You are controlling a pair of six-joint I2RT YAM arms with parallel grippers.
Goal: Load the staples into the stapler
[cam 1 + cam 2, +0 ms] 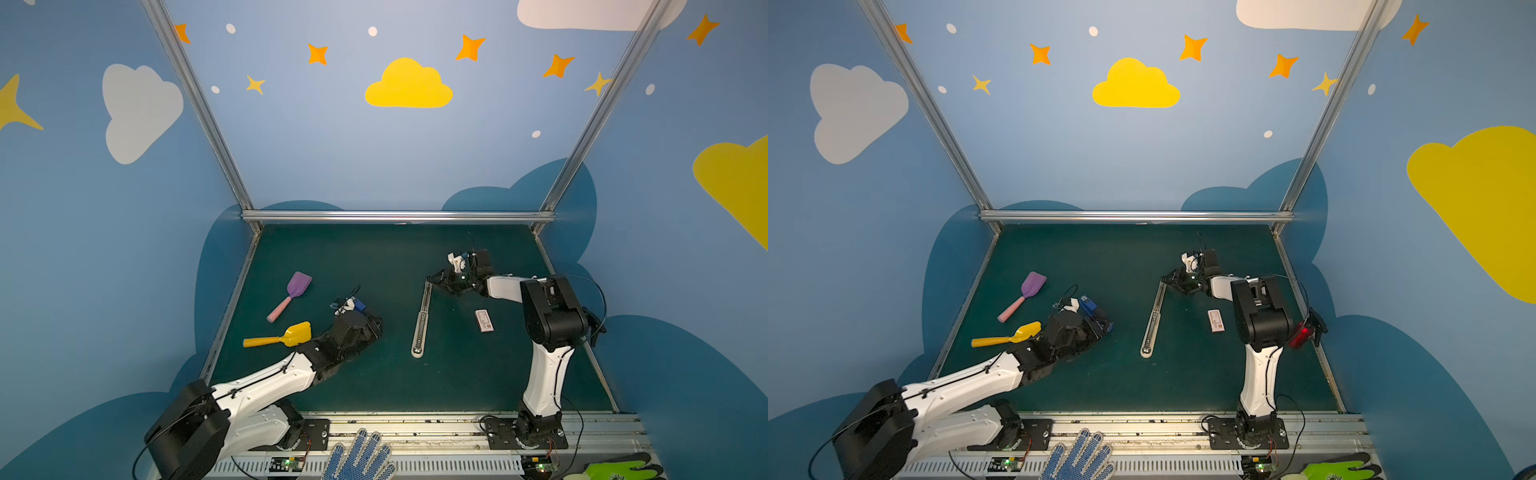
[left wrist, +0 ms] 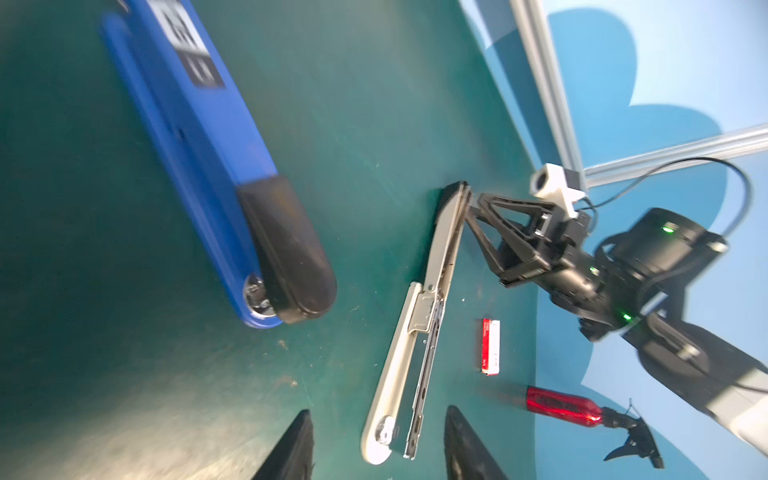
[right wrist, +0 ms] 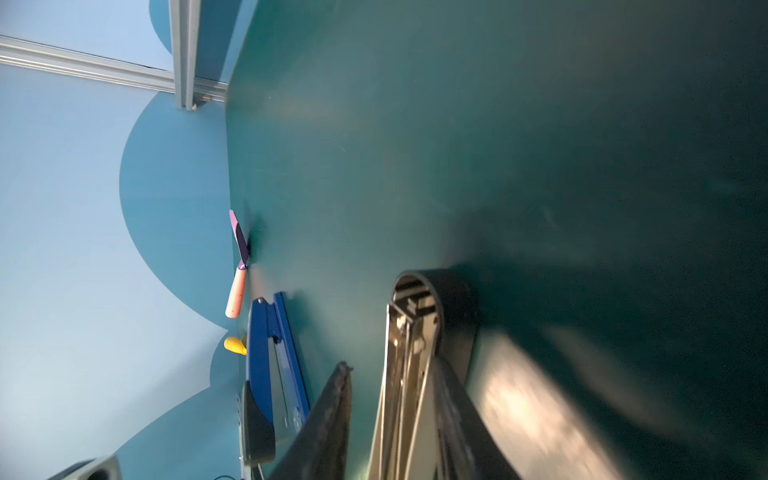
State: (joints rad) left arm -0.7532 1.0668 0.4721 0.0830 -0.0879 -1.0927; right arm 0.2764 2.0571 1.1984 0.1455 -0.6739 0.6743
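A silver-white stapler (image 1: 420, 324) lies swung open on the green mat (image 1: 374, 257), mid-table. My right gripper (image 1: 431, 281) is at its far, black-capped end. In the right wrist view the stapler (image 3: 399, 395) runs between the fingers; one finger touches it, and a strip of mat shows between it and the other finger (image 3: 332, 415). The staples' small white box with a red mark (image 1: 484, 321) lies flat to the right of the stapler, untouched. My left gripper (image 2: 380, 457) is open and empty, short of the stapler's near end. A blue stapler (image 2: 199, 158) lies beside it.
A purple scoop with a pink handle (image 1: 291, 295) and a yellow scoop (image 1: 282, 337) lie at the left. A red spray bottle lies at the right edge. Aluminium rails (image 1: 395, 216) border the mat. A blue-dotted glove (image 1: 361, 455) and a green glove (image 1: 623, 471) lie at the front.
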